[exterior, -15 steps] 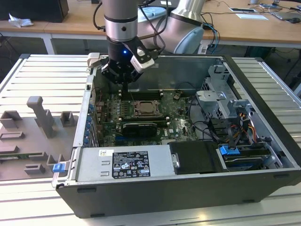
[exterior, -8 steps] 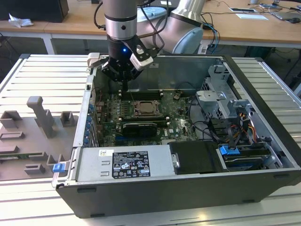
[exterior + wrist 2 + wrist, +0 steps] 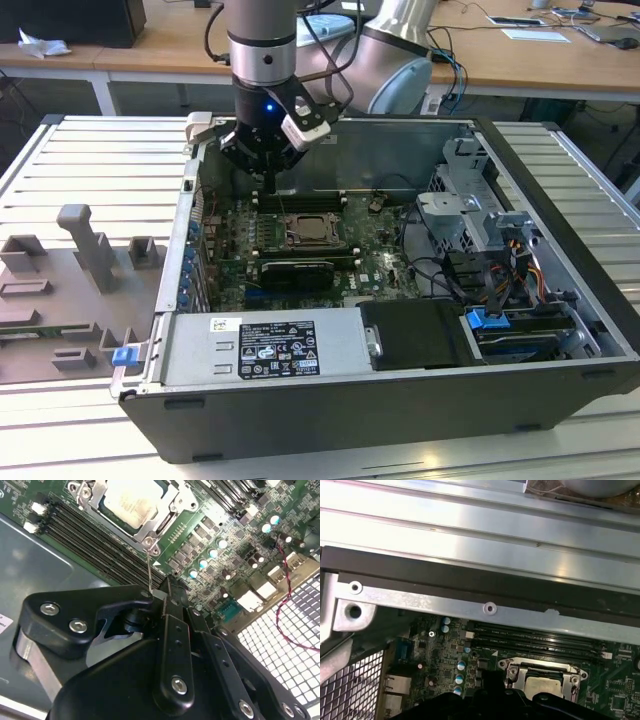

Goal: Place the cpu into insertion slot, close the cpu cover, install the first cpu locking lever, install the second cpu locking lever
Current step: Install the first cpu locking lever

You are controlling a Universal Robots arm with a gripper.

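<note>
- The cpu [image 3: 132, 502] lies flat in the insertion slot [image 3: 315, 232], with its dull silver top facing up. That step looks done.
- The cpu cover [image 3: 167, 515] lies down around the chip like a picture frame. It looks closed, so that step seems done too.
- A thin wire locking lever [image 3: 149, 570] runs from a corner of the cover to the gripper [image 3: 159, 592].
- In the second wrist view the gripper's black fingers look squeezed together on the end of that wire, so it seems to be grasping the lever.
- The lever stands up from the board and is not tucked down yet. I cannot tell if it is the first or the second one, so at least one lever is left to lock.
- In the exterior view the gripper hangs at about 11 o'clock from the cpu, above the long black memory slots [image 3: 90, 542].
- All of this sits on the green motherboard [image 3: 235, 555], inside the open computer case [image 3: 350, 430].
</note>
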